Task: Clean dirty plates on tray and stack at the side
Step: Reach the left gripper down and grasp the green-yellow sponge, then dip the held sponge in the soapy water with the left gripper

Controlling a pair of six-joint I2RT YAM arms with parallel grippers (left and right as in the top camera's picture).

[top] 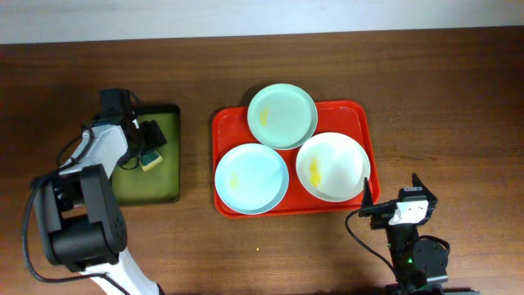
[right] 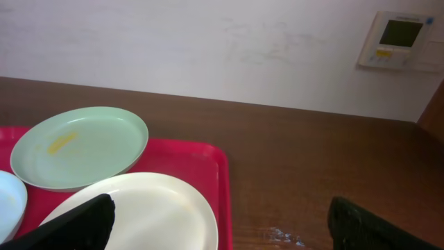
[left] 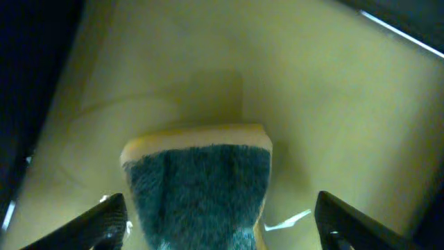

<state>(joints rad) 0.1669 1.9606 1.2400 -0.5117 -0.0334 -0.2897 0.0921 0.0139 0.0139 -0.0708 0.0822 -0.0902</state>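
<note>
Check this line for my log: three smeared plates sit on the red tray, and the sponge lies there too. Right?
Not quite. The sponge lies on the green tray, not the red tray; the overhead view shows it. The three smeared plates do sit on the red one.

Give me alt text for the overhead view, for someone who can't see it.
A mint plate, a pale blue plate and a white plate, each smeared yellow, sit on a red tray on a wooden table. The left tool is over a sponge on an olive-green tray; the right tool is by the red tray's corner.
</note>
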